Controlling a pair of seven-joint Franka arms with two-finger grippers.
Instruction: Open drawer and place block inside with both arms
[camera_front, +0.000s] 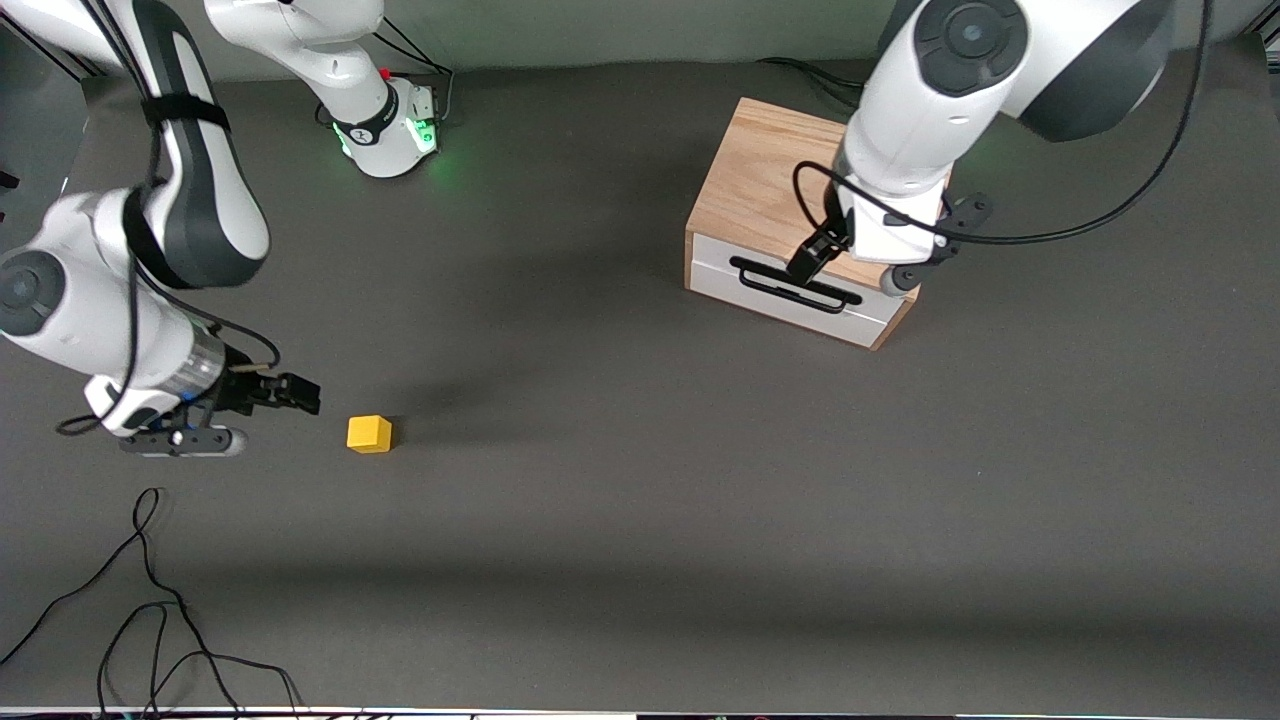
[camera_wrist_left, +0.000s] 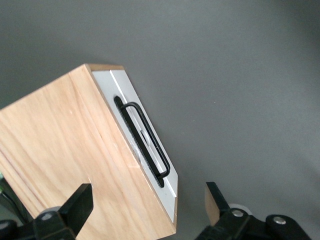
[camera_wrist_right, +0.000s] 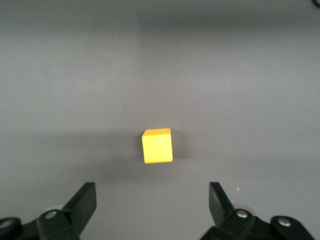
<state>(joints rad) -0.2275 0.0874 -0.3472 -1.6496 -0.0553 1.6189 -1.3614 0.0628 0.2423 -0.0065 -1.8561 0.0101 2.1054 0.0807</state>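
Note:
The oak-grain cabinet (camera_front: 765, 165) stands toward the left arm's end of the table. Its white drawer (camera_front: 790, 300) is shut, and the black bar handle (camera_front: 795, 285) faces the front camera. My left gripper (camera_front: 812, 256) is open and empty, hovering over the cabinet's front edge high above the handle. In the left wrist view the left gripper (camera_wrist_left: 147, 205) spans the cabinet's top corner, with the handle (camera_wrist_left: 145, 145) ahead of it. The yellow block (camera_front: 369, 434) sits on the table toward the right arm's end. My right gripper (camera_front: 300, 395) is open and empty, high beside the block. In the right wrist view the block (camera_wrist_right: 157, 146) lies ahead of the right gripper (camera_wrist_right: 151, 202).
Loose black cables (camera_front: 150, 600) lie on the dark grey table, nearer the front camera than the right gripper. The right arm's green-lit base (camera_front: 395, 130) stands at the table's back edge. A cable (camera_front: 1100, 215) loops from the left arm's wrist.

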